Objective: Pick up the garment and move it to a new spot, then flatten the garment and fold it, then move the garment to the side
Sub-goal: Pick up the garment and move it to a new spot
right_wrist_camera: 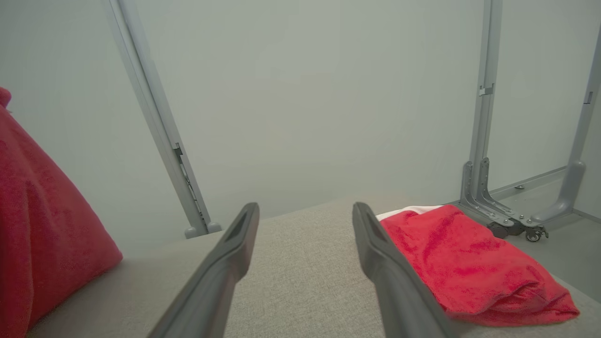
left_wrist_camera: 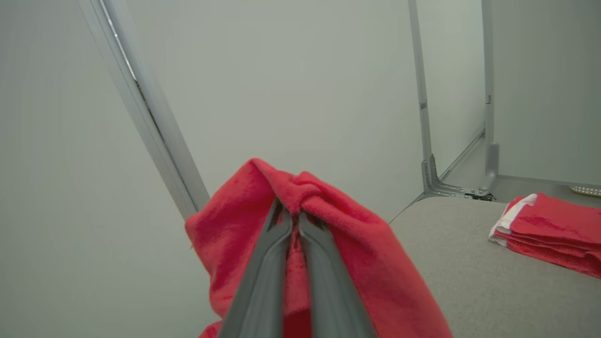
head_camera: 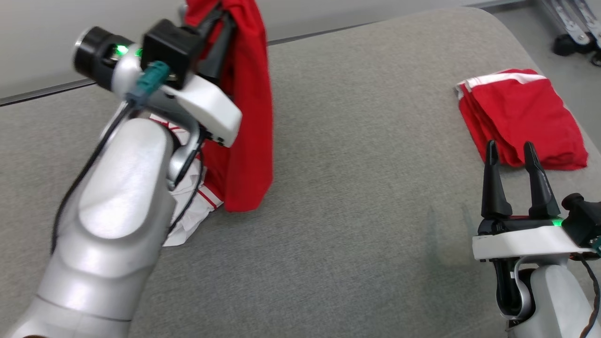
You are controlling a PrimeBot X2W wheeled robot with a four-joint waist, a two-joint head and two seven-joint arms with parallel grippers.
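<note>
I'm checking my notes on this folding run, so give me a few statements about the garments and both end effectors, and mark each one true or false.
1. The left end effector is shut on the red garment. True.
2. The red garment lies spread flat on the grey surface. False: it hangs bunched from the left end effector, draping down toward the surface.
3. The right end effector is open and empty, close to the folded garment. True.
4. The folded garment sits on the robot's left side. False: it lies on the right, just beyond the right end effector.
</note>
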